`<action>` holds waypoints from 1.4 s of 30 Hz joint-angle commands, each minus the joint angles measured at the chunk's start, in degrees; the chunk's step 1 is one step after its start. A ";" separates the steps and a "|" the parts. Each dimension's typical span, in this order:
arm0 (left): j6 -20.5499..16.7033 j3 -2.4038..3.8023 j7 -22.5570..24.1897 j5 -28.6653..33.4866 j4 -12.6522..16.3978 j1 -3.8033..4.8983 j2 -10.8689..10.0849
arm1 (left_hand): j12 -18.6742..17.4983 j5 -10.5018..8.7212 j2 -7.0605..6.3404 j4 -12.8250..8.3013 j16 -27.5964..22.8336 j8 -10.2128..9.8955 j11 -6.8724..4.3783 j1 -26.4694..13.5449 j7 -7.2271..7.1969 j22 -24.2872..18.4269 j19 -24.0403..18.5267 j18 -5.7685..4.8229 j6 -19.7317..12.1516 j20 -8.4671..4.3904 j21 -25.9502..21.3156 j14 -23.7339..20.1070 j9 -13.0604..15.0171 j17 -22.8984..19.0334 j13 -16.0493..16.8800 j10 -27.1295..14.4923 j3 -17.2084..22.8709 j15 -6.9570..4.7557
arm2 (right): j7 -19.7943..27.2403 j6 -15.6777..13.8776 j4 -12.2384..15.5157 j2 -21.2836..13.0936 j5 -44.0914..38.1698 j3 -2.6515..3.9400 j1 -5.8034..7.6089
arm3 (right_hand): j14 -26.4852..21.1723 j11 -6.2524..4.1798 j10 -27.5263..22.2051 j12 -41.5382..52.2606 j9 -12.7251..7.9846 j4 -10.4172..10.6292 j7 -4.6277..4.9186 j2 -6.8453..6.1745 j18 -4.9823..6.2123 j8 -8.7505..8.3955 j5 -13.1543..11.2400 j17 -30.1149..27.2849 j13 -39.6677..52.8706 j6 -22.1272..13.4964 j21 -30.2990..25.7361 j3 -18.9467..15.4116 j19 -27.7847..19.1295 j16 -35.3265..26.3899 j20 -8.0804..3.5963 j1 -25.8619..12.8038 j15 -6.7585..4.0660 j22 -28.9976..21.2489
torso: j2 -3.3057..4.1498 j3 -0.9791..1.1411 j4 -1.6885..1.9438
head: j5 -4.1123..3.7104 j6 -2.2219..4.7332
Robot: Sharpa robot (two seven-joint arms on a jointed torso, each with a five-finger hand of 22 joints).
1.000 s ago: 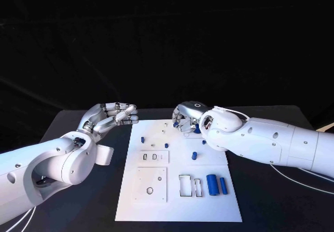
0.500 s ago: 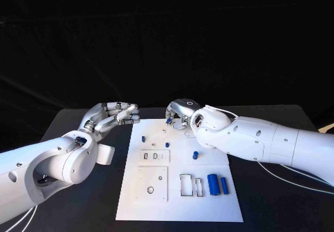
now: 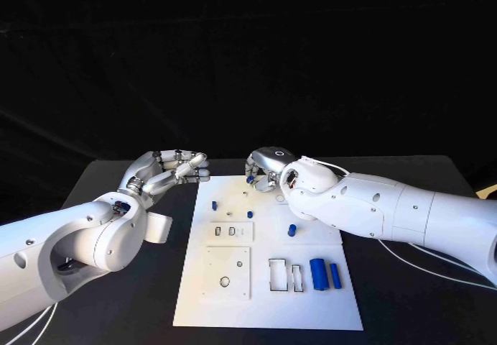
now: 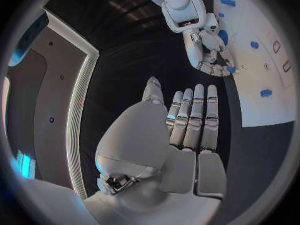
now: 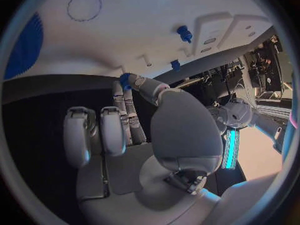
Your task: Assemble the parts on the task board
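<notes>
pinching a small blue part (image 5: pixel 125 78) in right hand (image 3: pixel 267 169) over task board (image 3: pixel 264 302) far edge, likely for insertion | left hand (image 3: pixel 166 172) idle beside board, fingers curled, holding nothing

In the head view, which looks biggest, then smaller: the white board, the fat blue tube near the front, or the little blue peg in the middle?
1. White board
2. Fat blue tube
3. Little blue peg

— What lies under everything?
— A black table (image 3: pixel 124 302), matte and dark.
— Anything else on it?
— A thin white cable (image 3: pixel 435 260) trails across the table's right side.
</notes>
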 commanded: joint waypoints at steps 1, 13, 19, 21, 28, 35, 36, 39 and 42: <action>1.10 0.06 0.30 0.24 0.23 0.19 0.12 | -0.32 -0.24 0.19 0.13 -0.18 -0.31 0.02 -0.49 0.30 -0.05 0.17 0.63 -0.29 0.03 -0.19 -0.30 0.05 0.05 -0.09 -0.39 -0.34 0.10 | -0.39 0.81 -0.73 0.37 -0.79 0.01 -0.07 | 2.56 0.07 0.24 -0.15 1.55 -0.12 0.25 -0.13 -1.03 0.13 0.22 -0.02 0.06 0.09 0.26 0.35 0.36 0.24 0.04 -0.03 -0.42 5.04 | 0.07 0.03 0.00 | 0.05 0.06; 1.14 0.06 0.26 0.33 0.31 0.58 0.09 | -0.35 -0.26 0.25 0.12 -0.26 -0.33 0.03 -0.50 0.32 -0.09 0.17 0.62 -0.32 0.04 -0.24 -0.36 0.09 0.10 -0.09 -0.42 -0.43 0.12 | -0.40 2.21 -2.14 1.43 -1.24 -0.08 -0.35 | 2.50 0.17 0.03 -0.32 1.64 -0.08 0.31 -0.52 -0.98 0.01 0.15 -0.26 0.02 -0.22 0.15 0.36 0.19 0.17 0.08 -0.28 -0.34 4.87 | 0.19 0.10 0.00 | 0.38 -0.28; 1.18 0.06 0.26 0.33 0.34 0.72 0.10 | -0.35 -0.26 0.25 0.12 -0.26 -0.33 0.03 -0.50 0.32 -0.09 0.17 0.62 -0.32 0.04 -0.24 -0.36 0.09 0.10 -0.09 -0.42 -0.43 0.12 | -0.37 2.77 -2.68 1.86 -1.24 -0.12 -0.50 | 2.48 0.21 -0.08 -0.38 1.67 -0.05 0.34 -0.62 -0.93 -0.03 0.08 -0.34 0.00 -0.31 0.04 0.39 0.04 0.14 0.11 -0.36 -0.31 4.69 | 0.21 0.06 -0.01 | 0.42 -0.38; 1.19 0.06 0.26 0.33 0.34 0.75 0.10 | -0.35 -0.26 0.25 0.12 -0.26 -0.33 0.03 -0.50 0.32 -0.09 0.17 0.62 -0.32 0.04 -0.24 -0.36 0.09 0.10 -0.09 -0.42 -0.43 0.12 | -0.38 3.04 -2.80 1.96 -1.24 -0.13 -0.54 | 2.48 0.21 -0.08 -0.38 1.67 -0.05 0.34 -0.62 -0.93 -0.03 0.08 -0.34 0.00 -0.31 0.04 0.39 0.04 0.14 0.11 -0.36 -0.31 4.69 | 0.22 0.06 -0.02 | 0.48 -0.42; 1.19 0.06 0.24 0.34 0.30 0.82 0.07 | -0.35 -0.26 0.25 0.12 -0.26 -0.33 0.03 -0.50 0.32 -0.09 0.17 0.62 -0.32 0.04 -0.24 -0.36 0.09 0.10 -0.09 -0.42 -0.43 0.12 | -0.38 3.90 -2.36 1.69 -1.21 -0.16 -0.61 | 2.45 0.24 -0.17 -0.42 1.70 -0.01 0.36 -0.71 -0.92 -0.07 0.02 -0.44 -0.01 -0.38 -0.01 0.40 -0.03 0.10 0.13 -0.45 -0.28 4.63 | 0.22 0.09 -0.10 | 0.66 -0.65; 1.20 0.06 0.20 0.34 0.16 0.85 0.00 | -0.35 -0.26 0.25 0.12 -0.26 -0.33 0.03 -0.50 0.32 -0.09 0.17 0.62 -0.32 0.04 -0.24 -0.36 0.09 0.10 -0.09 -0.42 -0.43 0.12 | -0.61 3.24 -1.42 0.91 -1.27 -0.18 -0.63 | 2.43 0.22 -0.11 -0.37 1.74 0.02 0.34 -0.69 -0.92 -0.04 0.03 -0.50 0.00 -0.34 -0.01 0.44 -0.04 0.08 0.15 -0.48 -0.27 4.63 | 0.26 0.16 -0.14 | 0.81 -0.64; 1.20 0.06 0.20 0.34 0.12 0.85 0.00 | -0.35 -0.26 0.25 0.12 -0.26 -0.33 0.03 -0.50 0.32 -0.09 0.17 0.62 -0.32 0.04 -0.24 -0.36 0.09 0.10 -0.09 -0.42 -0.43 0.12 | -0.63 3.00 -1.28 0.80 -1.30 -0.18 -0.63 | 2.43 0.22 -0.11 -0.37 1.74 0.02 0.34 -0.69 -0.92 -0.04 0.03 -0.50 0.00 -0.34 -0.01 0.44 -0.04 0.08 0.15 -0.48 -0.27 4.63 | 0.24 0.16 -0.14 | 0.86 -0.65; 1.21 0.06 0.20 0.34 0.00 0.85 -0.02 | -0.35 -0.26 0.25 0.12 -0.26 -0.33 0.03 -0.50 0.32 -0.09 0.17 0.62 -0.32 0.04 -0.24 -0.36 0.09 0.10 -0.09 -0.42 -0.43 0.12 | -0.68 2.42 -0.84 0.49 -1.45 -0.17 -0.63 | 2.43 0.20 -0.05 -0.34 1.79 0.03 0.32 -0.65 -0.91 -0.01 0.11 -0.49 0.02 -0.29 -0.01 0.50 -0.04 0.10 0.16 -0.46 -0.27 4.64 | 0.25 0.18 -0.12 | 0.94 -0.66; 1.20 0.06 0.21 0.34 -0.15 0.85 -0.04 | -0.35 -0.26 0.25 0.12 -0.26 -0.33 0.03 -0.50 0.32 -0.09 0.17 0.62 -0.32 0.04 -0.24 -0.36 0.09 0.10 -0.09 -0.42 -0.43 0.12 | -0.97 1.90 -0.40 0.25 -1.71 -0.17 -0.63 | 2.42 0.19 -0.02 -0.33 1.81 0.02 0.31 -0.65 -0.91 0.01 0.17 -0.50 0.03 -0.27 0.00 0.53 -0.05 0.10 0.16 -0.44 -0.28 4.65 | 0.28 0.23 -0.13 | 1.04 -0.67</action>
